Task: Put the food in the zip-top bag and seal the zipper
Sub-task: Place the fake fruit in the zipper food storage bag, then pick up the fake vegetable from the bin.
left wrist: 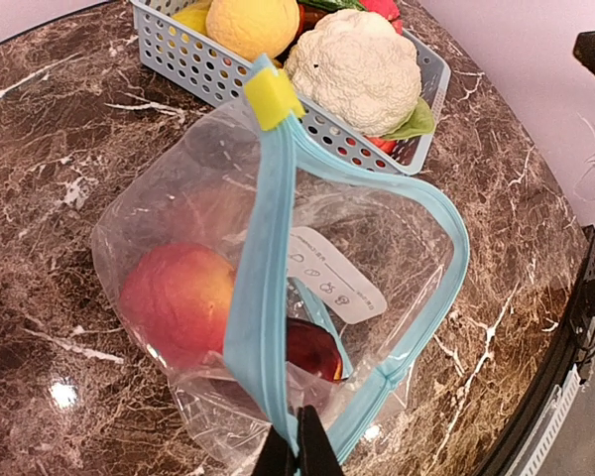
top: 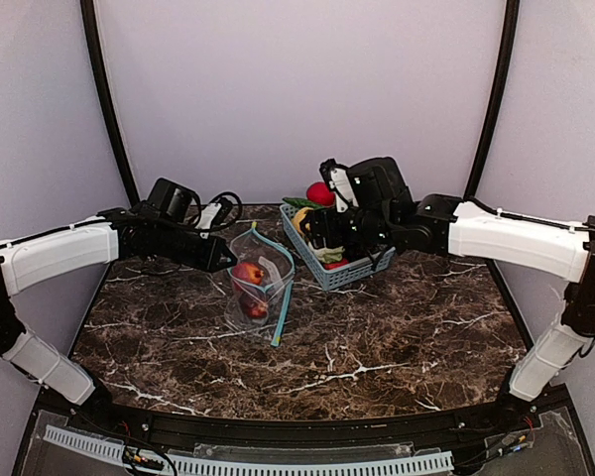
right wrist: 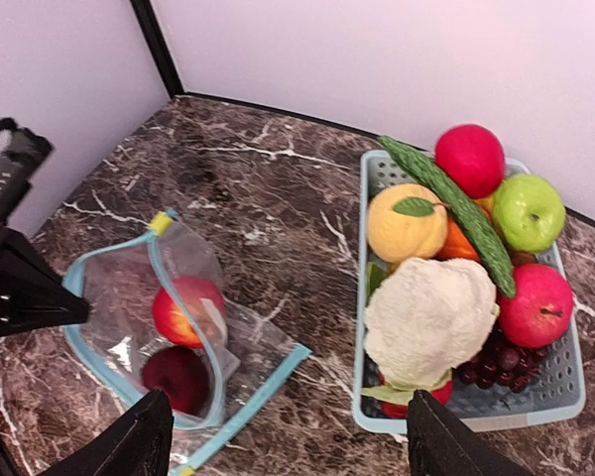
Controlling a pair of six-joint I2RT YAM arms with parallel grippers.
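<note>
White veins marble the dark brown tabletop [top: 377,337], the clear bag [left wrist: 149,203] has a light-blue zipper [left wrist: 263,288], yellow tab [left wrist: 274,97] and red-pink peach [left wrist: 178,297], and the pale-blue perforated basket [right wrist: 567,402] holds a white cauliflower [right wrist: 426,317], green apple [right wrist: 528,210] and dark-green cucumber [right wrist: 456,203].

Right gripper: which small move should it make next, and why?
Probably lower toward the basket and close on the yellow fruit. The right gripper is open and empty. The left gripper pinches the bag at its rim, so the mouth stands open. A peach lies inside already.
</note>
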